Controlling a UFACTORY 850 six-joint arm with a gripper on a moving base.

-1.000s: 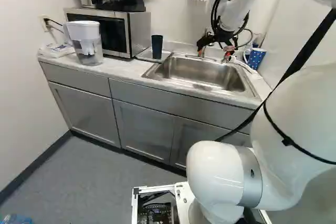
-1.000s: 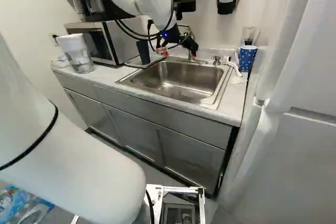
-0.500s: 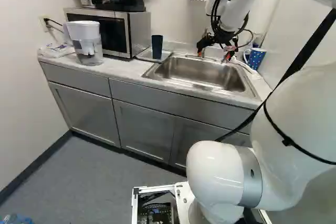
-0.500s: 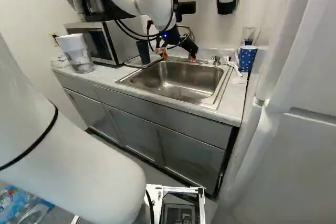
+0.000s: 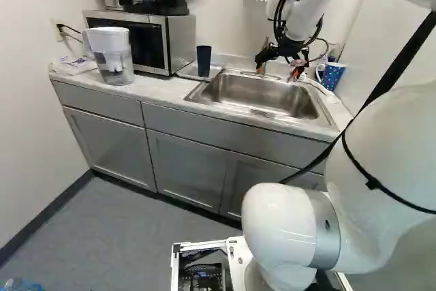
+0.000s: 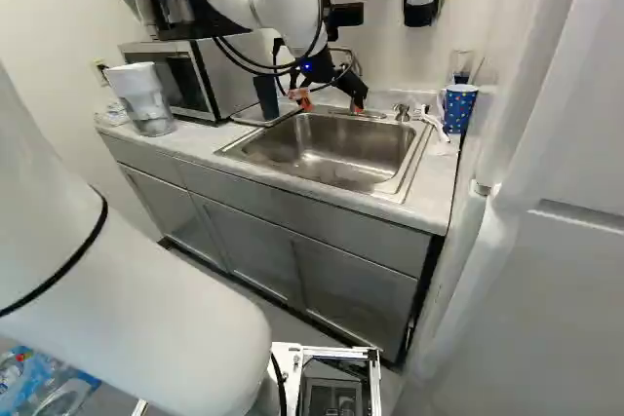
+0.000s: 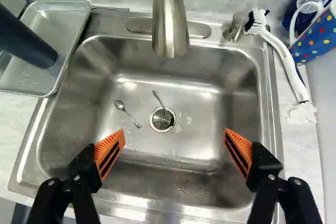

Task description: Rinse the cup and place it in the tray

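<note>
Cup (image 5: 204, 60), dark blue and tall, standing in shallow metal tray (image 7: 67, 20), pincer (image 5: 278, 71) spread wide over sink (image 7: 197, 124).

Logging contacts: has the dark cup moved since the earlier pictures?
No: against the microwave in the left base view, the dark cup sits where it did.

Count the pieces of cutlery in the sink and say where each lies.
2. A spoon lies beside the drain; a second piece slants into the drain, its far end hidden. More may be hidden down there.
</note>
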